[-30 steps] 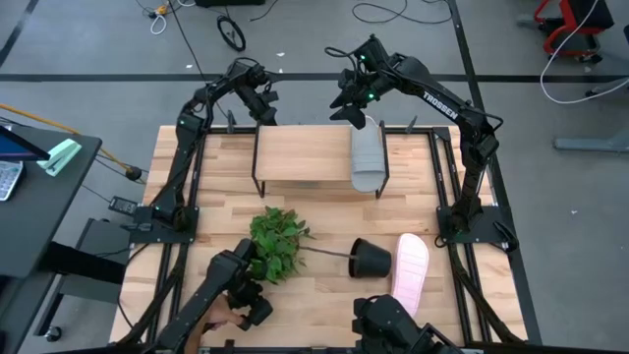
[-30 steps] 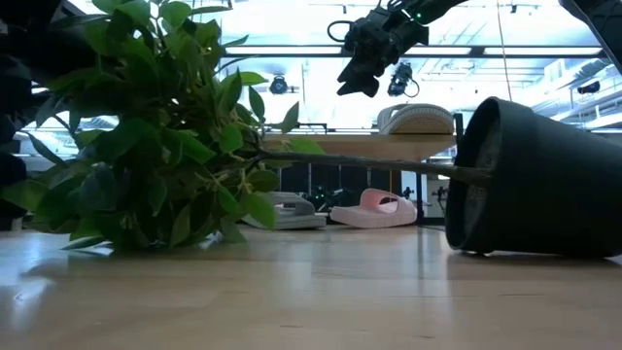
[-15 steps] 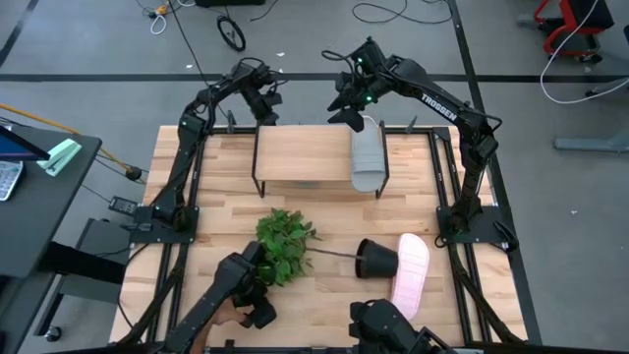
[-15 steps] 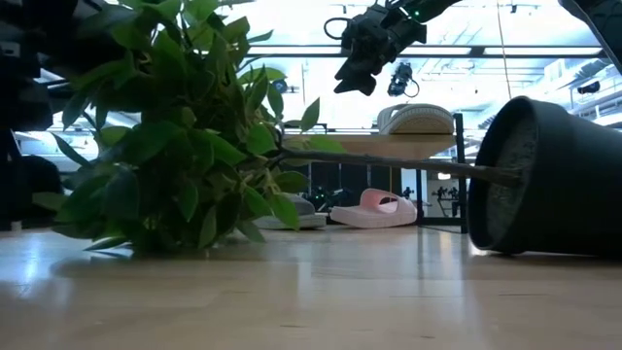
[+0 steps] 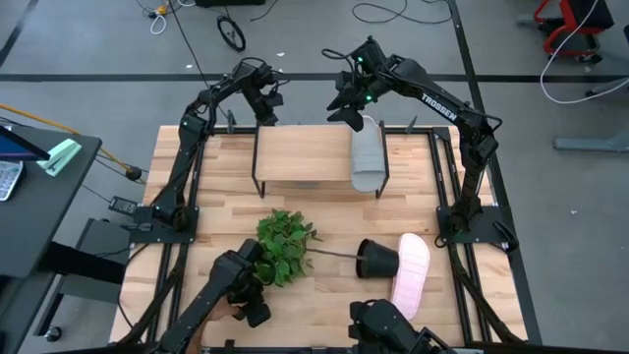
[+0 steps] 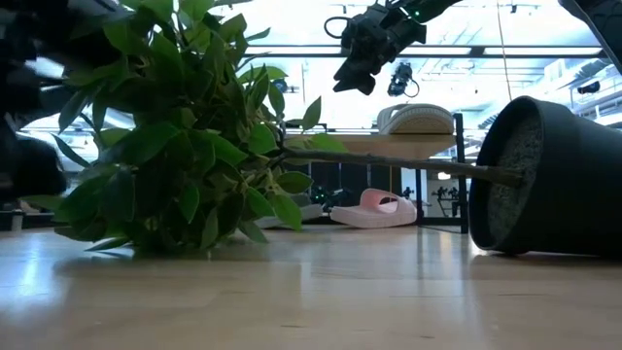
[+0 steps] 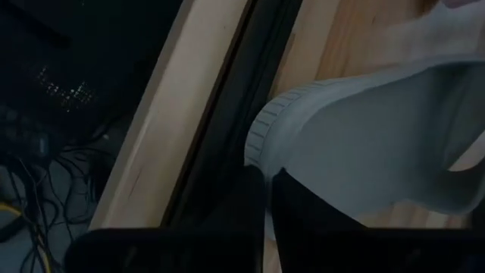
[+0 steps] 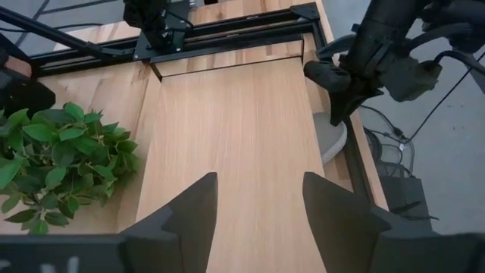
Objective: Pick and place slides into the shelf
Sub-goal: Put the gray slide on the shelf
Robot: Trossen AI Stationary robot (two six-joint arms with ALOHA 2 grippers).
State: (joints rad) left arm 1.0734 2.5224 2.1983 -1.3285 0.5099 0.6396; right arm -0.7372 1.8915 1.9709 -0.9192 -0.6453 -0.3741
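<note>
Behind the light wooden black-legged shelf, clenched via left gripper on a grey foam slide's thin rim, beside splayed, empty right gripper: could slip free.

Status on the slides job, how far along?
Done: one grey slide lies on the shelf, and a pink slide sits underneath. In hand: the left gripper is at a second grey slide by the shelf's back edge; the right gripper hovers open. Left: the other pink slide, on the table beside the tipped pot.
</note>
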